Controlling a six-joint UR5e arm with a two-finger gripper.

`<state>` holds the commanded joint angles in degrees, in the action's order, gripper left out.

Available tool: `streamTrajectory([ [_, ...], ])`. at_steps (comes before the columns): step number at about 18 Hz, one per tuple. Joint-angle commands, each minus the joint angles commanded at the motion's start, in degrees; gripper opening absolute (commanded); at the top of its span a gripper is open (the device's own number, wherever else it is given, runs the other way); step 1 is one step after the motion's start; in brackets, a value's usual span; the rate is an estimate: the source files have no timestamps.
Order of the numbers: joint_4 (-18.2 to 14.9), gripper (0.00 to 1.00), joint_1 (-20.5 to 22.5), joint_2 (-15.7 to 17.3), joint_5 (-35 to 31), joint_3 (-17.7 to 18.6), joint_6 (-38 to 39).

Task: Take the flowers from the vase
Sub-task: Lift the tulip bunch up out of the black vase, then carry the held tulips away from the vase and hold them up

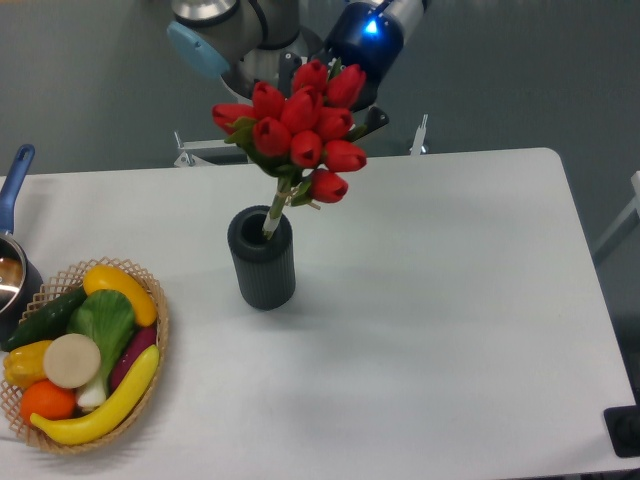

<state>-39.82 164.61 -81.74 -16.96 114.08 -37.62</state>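
The flowers [300, 135], a bunch of red tulip buds with green leaves, hang tilted above the vase [262, 260]. Their pale stems still reach down into the vase's round mouth. The vase is dark, ribbed and cylindrical, and stands upright on the white table. My gripper [345, 115] sits behind the buds at the upper right of the bunch, shut on the flowers. Its fingers are mostly hidden by the buds; one dark finger [368, 123] shows at the right.
A woven basket [152, 345] of fruit and vegetables sits at the table's front left. A pot with a blue handle [12, 190] is at the left edge. The table's far edge runs just behind the vase.
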Motion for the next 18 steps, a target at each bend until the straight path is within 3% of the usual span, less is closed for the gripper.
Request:
streamTrajectory([
  [7, 0.0, 0.32, 2.6, -0.5, -0.4, -0.5, -0.8],
  [14, -0.1, 0.32, 3.8, -4.8, -1.6, -3.9, -0.9],
  [18, -0.1, 0.33, 3.8, -6.4, -11.6, -6.9, -0.8],
])
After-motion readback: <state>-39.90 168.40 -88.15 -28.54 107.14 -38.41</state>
